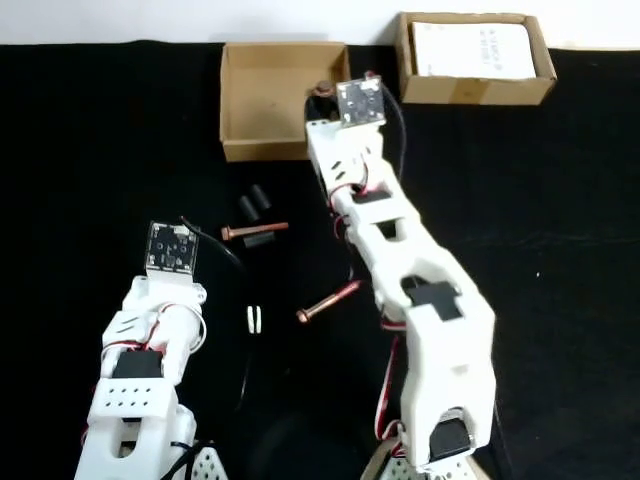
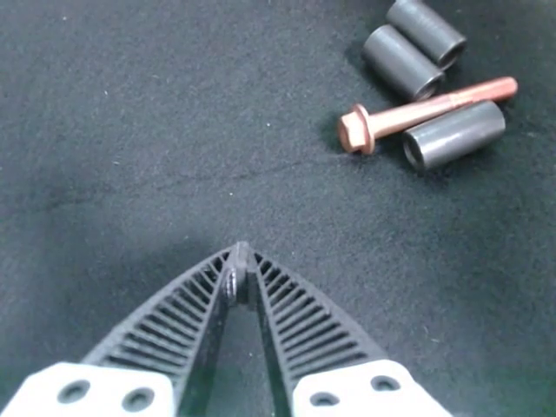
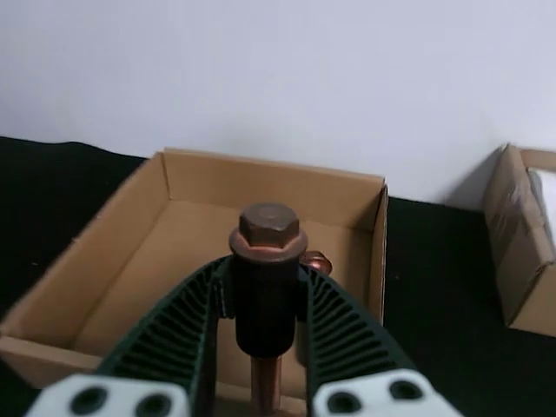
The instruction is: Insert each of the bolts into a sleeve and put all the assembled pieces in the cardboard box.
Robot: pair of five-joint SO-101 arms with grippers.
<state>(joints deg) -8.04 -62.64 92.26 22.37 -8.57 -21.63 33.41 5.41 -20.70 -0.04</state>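
The right gripper (image 3: 265, 276) was clenched on an assembled piece (image 3: 263, 304), its bolt head (image 3: 268, 228) uppermost, above the cardboard box (image 3: 269, 169) at the far edge of the tabletop (image 1: 100, 150), evidently positioned for release into it; the left gripper (image 2: 241, 254) was clenched on nothing, poised short of a loose bolt (image 2: 426, 109) and three loose sleeves (image 2: 453, 135) mid-tabletop, probably parked clear; a second loose bolt (image 1: 328, 301) lay nearer the front edge.

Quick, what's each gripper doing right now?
Left gripper: closed, holding nothing.
Right gripper: closed on a sleeved bolt, over the cardboard box.
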